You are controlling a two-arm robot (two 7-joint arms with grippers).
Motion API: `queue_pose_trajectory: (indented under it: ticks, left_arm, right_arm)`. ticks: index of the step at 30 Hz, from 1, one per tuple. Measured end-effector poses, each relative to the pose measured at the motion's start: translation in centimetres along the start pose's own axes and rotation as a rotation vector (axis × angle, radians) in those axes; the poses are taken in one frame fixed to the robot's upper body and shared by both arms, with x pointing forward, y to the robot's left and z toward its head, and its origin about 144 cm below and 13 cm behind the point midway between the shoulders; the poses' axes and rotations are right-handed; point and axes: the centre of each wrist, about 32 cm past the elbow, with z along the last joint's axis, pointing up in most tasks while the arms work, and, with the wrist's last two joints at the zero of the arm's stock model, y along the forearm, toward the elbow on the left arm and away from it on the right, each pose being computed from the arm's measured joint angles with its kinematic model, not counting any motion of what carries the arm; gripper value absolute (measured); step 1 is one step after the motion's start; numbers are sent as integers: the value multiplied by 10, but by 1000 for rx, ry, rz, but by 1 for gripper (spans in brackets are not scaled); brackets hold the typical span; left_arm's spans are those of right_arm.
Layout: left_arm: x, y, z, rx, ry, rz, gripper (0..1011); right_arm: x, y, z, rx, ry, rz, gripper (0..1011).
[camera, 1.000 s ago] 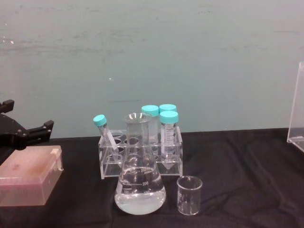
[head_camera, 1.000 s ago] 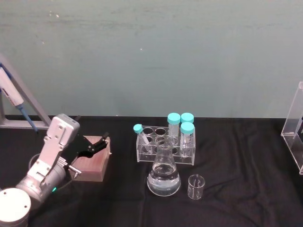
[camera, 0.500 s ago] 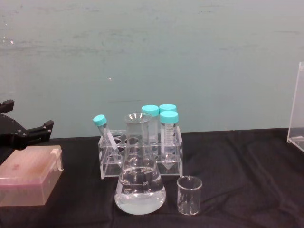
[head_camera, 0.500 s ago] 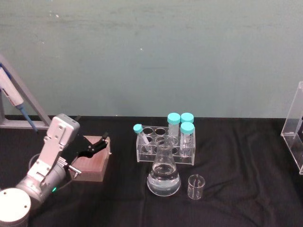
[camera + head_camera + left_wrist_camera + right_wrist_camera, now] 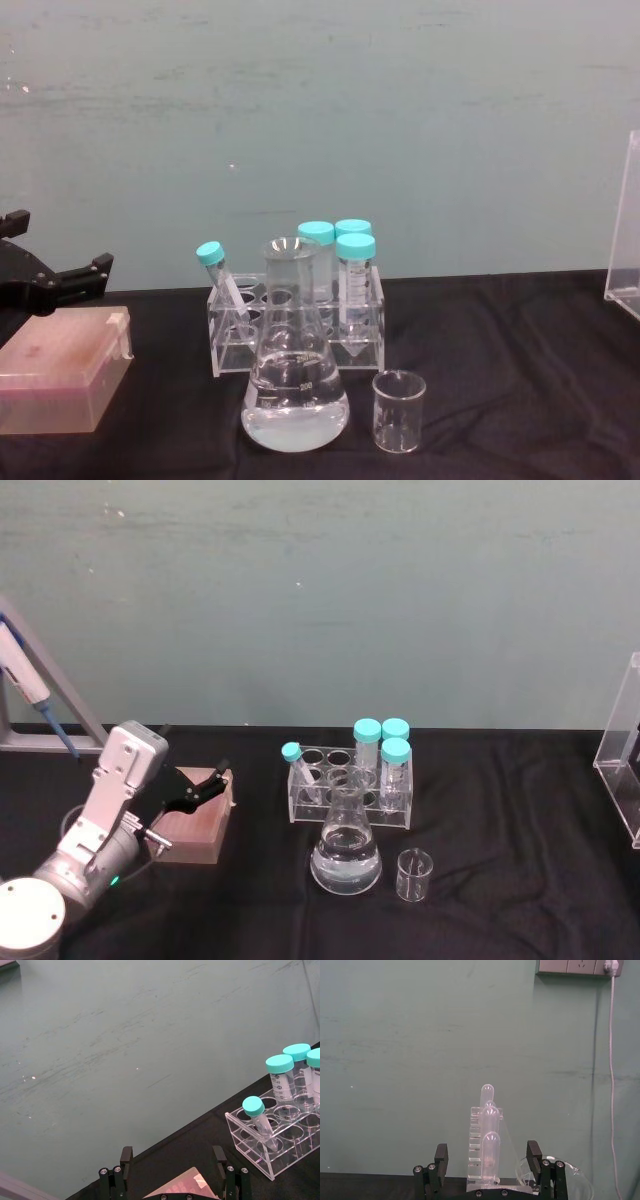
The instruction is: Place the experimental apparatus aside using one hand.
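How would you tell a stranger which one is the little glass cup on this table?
Start at the black tabletop and find the clear tube rack with teal-capped tubes near its middle. In front of the rack stands a conical flask holding clear liquid. The small beaker sits just to the flask's right: short, straight-walled and empty.

White graduation marks are printed on the flask [image 5: 296, 385], seen from the chest. A small number stands beside them at about mid-height of the liquid. It seems to be a three-digit figure ending in 00, but the first digit cannot be told. Fine printed scales are seen on the capped tubes [image 5: 355, 290] in the rack [image 5: 222, 350], and again from the left wrist, too small to be read. Nothing else legible is found.
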Motion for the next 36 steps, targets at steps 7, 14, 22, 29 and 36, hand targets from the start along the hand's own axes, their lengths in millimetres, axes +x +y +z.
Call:
queue_pose_trajectory:
  ticks: [7,14,22,29,36]
  left_arm:
    - [0,0,0,0,0,0,1000]
    - [0,0,0,0,0,0,1000]
    - [0,0,0,0,0,0,1000]
    - [0,0,0,0,0,0,1000]
    - [0,0,0,0,0,0,1000]
  right_arm:
    - [-2,-2,4,30,-27,-6,1002]
    - [-2,-3,9,84,-61,1,1002]
    - [-3,-3,16,195,-134,51,1000]
    - [-4,-2,21,263,-164,118,1000]
    - [-5,3,25,315,-156,246,1000]
